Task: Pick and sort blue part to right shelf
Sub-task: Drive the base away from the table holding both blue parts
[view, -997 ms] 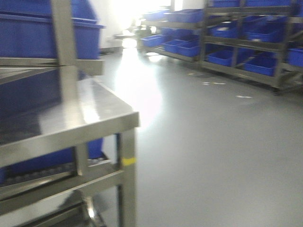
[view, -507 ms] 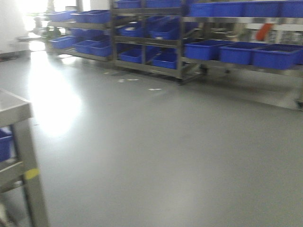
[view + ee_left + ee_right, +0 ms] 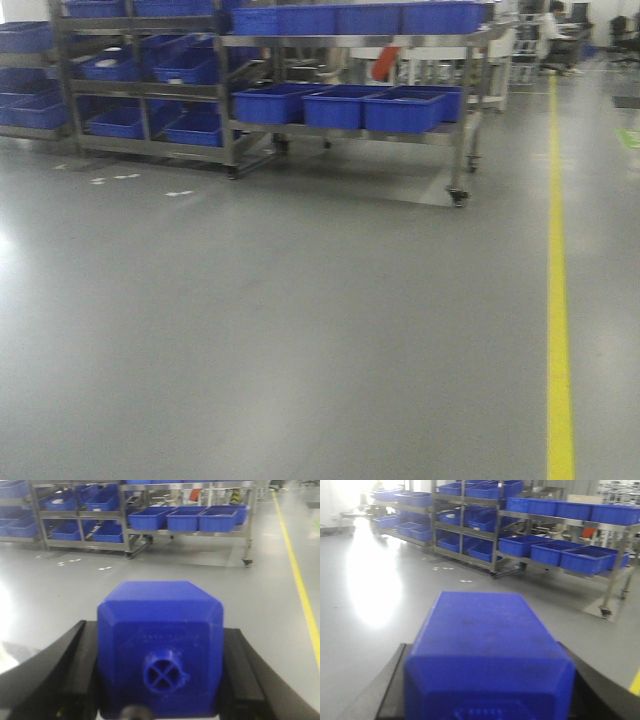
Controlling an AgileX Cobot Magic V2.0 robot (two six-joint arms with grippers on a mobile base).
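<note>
In the left wrist view my left gripper [image 3: 159, 647] is shut on a blue part [image 3: 160, 625], a blocky plastic piece with a round cross-shaped boss facing the camera, held between black fingers [image 3: 65, 665]. In the right wrist view my right gripper [image 3: 490, 680] is shut on a second blue part [image 3: 485, 625], a long blue block. Both parts are carried above the grey floor. Stainless steel racks [image 3: 340, 42] with large blue bins [image 3: 335, 105] stand far across the floor; they also show in the left wrist view [image 3: 185, 517] and the right wrist view [image 3: 560, 555]. No gripper shows in the front view.
More steel racks with blue bins [image 3: 130, 120] stand at the far left. A yellow floor line [image 3: 558, 300] runs along the right. The wheeled rack has a caster [image 3: 458, 197] at its corner. A person [image 3: 553, 25] sits at the far back right. Grey floor [image 3: 300, 330] lies between.
The front view has swung to the right: the steel table at the left has left the frame, the racks have shifted left and the yellow line has come into view.
</note>
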